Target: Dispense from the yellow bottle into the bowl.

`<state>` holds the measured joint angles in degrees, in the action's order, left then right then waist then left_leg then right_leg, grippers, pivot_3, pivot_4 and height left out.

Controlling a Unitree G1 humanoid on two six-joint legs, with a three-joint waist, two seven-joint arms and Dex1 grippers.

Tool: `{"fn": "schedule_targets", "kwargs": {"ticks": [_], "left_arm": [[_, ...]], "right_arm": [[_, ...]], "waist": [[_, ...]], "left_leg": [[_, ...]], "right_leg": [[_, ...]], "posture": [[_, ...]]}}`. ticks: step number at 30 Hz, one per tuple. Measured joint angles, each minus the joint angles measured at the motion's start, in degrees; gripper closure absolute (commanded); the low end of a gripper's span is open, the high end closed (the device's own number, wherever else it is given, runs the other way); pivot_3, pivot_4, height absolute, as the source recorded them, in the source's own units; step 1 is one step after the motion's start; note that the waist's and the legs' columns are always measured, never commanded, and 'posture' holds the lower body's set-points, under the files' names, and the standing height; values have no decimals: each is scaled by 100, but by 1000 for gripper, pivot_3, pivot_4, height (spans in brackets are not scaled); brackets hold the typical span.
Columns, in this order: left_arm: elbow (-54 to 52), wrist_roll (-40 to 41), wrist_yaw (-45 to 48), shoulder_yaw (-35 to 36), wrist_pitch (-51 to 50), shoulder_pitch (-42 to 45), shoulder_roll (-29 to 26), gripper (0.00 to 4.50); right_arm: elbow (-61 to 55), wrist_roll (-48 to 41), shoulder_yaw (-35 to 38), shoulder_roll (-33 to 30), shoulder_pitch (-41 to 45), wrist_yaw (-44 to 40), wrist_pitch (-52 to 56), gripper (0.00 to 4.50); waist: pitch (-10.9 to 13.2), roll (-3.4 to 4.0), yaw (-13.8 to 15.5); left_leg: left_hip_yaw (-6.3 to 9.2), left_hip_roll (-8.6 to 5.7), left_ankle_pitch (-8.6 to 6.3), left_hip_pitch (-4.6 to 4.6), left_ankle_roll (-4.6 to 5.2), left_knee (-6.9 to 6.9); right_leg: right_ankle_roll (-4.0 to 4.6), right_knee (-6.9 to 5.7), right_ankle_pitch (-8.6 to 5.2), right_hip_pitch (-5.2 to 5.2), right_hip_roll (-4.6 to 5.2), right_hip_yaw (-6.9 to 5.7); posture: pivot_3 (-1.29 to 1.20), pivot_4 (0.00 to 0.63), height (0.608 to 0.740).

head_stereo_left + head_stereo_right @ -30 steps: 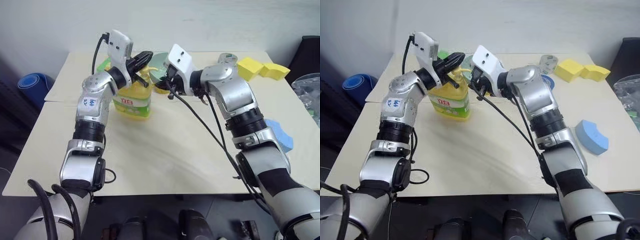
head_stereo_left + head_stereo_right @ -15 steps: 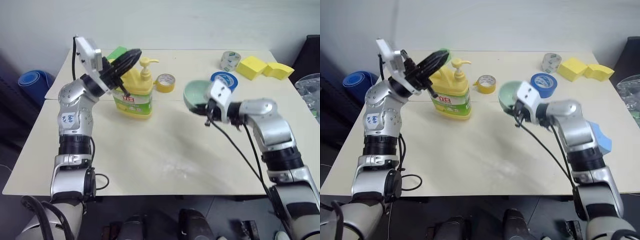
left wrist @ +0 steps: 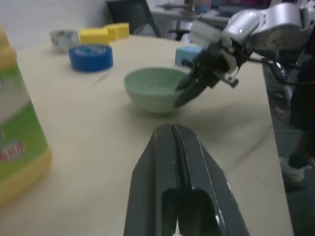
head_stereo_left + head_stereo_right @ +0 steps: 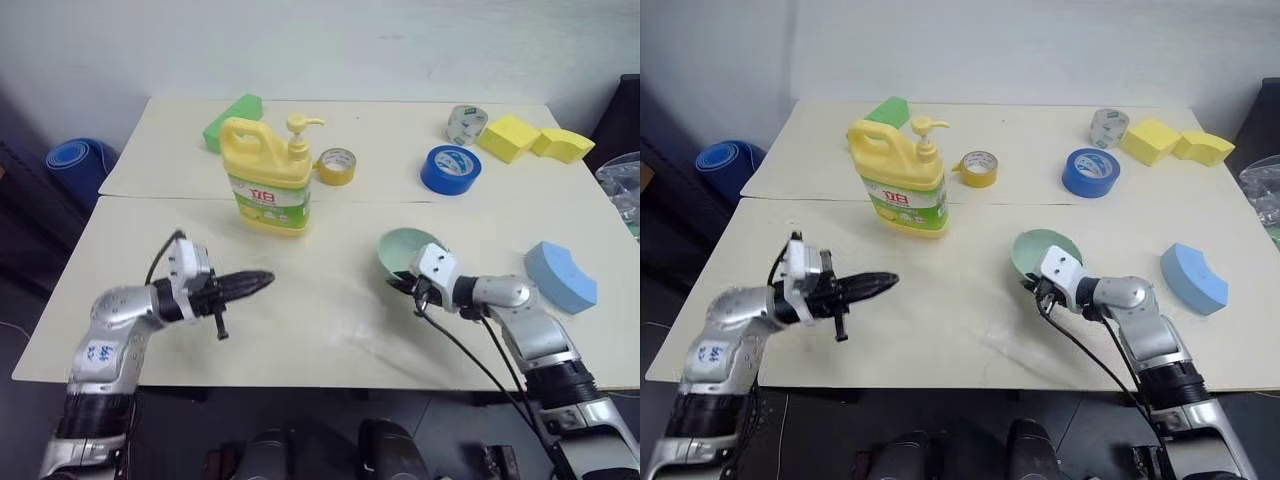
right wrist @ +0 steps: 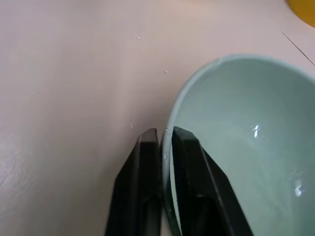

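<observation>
1. Left eye view, nearest first: the left end effector [image 4: 262, 279] hovers low over the pale worktop [image 4: 320, 330], its black fingers pressed together, gripping nothing.
2. Level with it to the right, the right end effector [image 5: 162, 142] pinches the rim of the small round mint-green bowl [image 4: 410, 252], one finger inside, one outside. The bowl looks light, stiff and smooth, so it may slide under a nudge.
3. Farther back stands the large yellow plastic bottle [image 4: 267, 176] with handle and pump nozzle, upright, well apart from the bowl.
4. It looks heavy and steady; I'd press the pump head from above, steadying the handle.
</observation>
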<state>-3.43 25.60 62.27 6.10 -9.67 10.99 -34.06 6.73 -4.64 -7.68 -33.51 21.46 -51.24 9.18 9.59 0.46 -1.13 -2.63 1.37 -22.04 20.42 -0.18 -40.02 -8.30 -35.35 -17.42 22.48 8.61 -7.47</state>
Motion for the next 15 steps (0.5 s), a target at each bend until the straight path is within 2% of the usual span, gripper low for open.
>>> {"fn": "schedule_targets", "kwargs": {"ticks": [4, 7, 9, 11, 15], "left_arm": [[255, -342, 67, 39, 513, -354, -279, 2112], [465, -923, -247, 120, 1261, -816, -355, 1187], [483, -1136, -383, 161, 1582, -1056, -361, 589], [410, -1252, -401, 184, 1902, -1424, -431, 42], [478, -1308, -554, 272, 2213, -1999, -403, 12]], "right_arm": [[-648, -449, 558, -42, -696, -70, -373, 1581], [-1401, -1161, 1242, -245, -1606, -438, -687, 525], [-1687, -1490, 1575, -319, -2068, -596, -783, 0], [-1951, -1743, 1897, -467, -2752, -877, -956, 0], [-1441, -1679, 2456, -597, -3758, -1286, -1844, 0]], "waist": [[1, 2, 66], [1, 2, 130], [2, -1, 146], [2, -1, 173], [4, -4, 207]], "left_leg": [[-5, 1, 0, -1, -1, 4], [-4, 1, -1, -2, -1, 8], [-7, 1, -2, -4, 0, 6], [-14, 2, -4, -12, 1, 9], [-25, 4, -8, -32, 4, 15]], "right_leg": [[0, 6, 0, 0, -1, 1], [0, 27, 0, -10, -3, -5], [0, 31, 0, -15, -3, -3], [0, 34, 0, -20, -3, 3], [1, 56, 0, -42, -4, 8]], "posture": [[0, 150, 740], [0, 150, 740], [0, 150, 740], [0, 150, 740], [0, 150, 740]]}}
